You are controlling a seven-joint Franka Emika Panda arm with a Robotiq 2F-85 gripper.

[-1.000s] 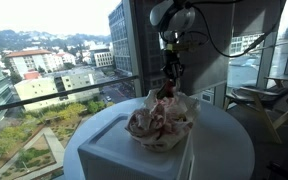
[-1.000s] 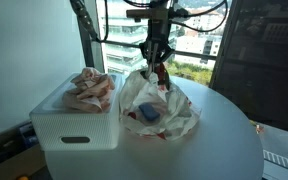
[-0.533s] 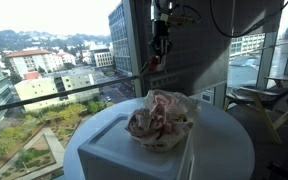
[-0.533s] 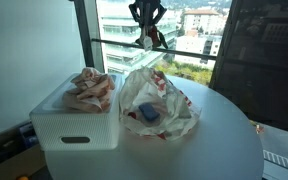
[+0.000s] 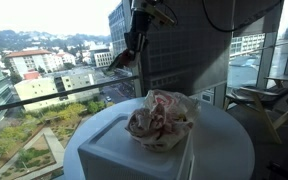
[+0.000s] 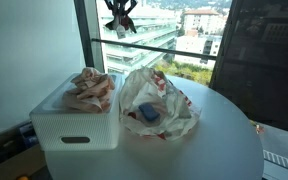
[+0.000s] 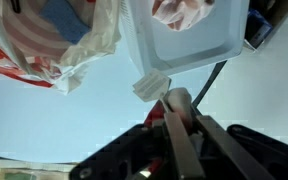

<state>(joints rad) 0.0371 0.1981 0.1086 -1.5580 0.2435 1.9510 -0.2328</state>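
My gripper point(image 5: 131, 45) hangs high above the round white table point(image 5: 229, 140), near the window; it also shows in an exterior view point(image 6: 119, 15). In the wrist view the gripper point(image 7: 176, 102) is shut on a small red and white cloth item point(image 7: 177, 98) with a white tag point(image 7: 151, 85). The item dangles below the fingers in an exterior view point(image 5: 119, 59). Below lie an open red-striped plastic bag point(image 6: 159, 100) with a blue thing point(image 6: 147, 116) inside, and a white bin point(image 6: 74, 125) holding crumpled pinkish cloth point(image 6: 89, 88).
The bin point(image 7: 189, 50) and bag point(image 7: 44, 40) sit side by side on the table point(image 7: 84, 125). A glass wall and a dark window post point(image 6: 87, 35) stand right behind the table. The dark post stands beyond the bin.
The gripper rose from the bag with the small cloth item in it, then moved sideways, up toward the window and over the bin side.
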